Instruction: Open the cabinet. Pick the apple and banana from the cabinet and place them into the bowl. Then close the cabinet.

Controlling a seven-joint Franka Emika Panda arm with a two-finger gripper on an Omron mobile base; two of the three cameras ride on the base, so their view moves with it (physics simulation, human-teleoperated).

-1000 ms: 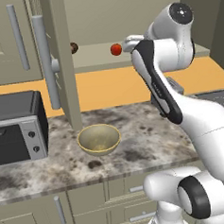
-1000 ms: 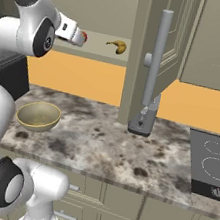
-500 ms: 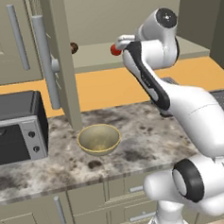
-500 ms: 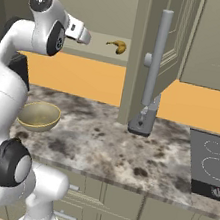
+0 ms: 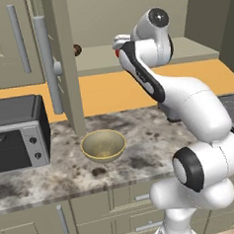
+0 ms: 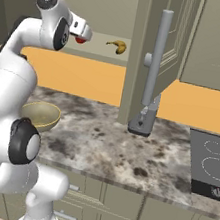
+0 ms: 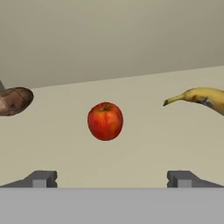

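Straight ahead of the pincer (image 7: 112, 179), its tips spread wide and empty, sits the apple (image 7: 105, 121) on the cabinet (image 6: 142, 51) shelf. Best to drive forward, centred, until both tips flank it, then close. One apple, one banana (image 7: 201, 98) right of it, one brown object (image 7: 15, 101) left; one bowl (image 5: 103, 145) below on the countertop (image 5: 141, 152).

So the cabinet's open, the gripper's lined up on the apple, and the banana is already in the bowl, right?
Not quite. The banana lies on the cabinet shelf beside the apple, as the hand view shows; the bowl holds nothing. The open gripper does face the apple.
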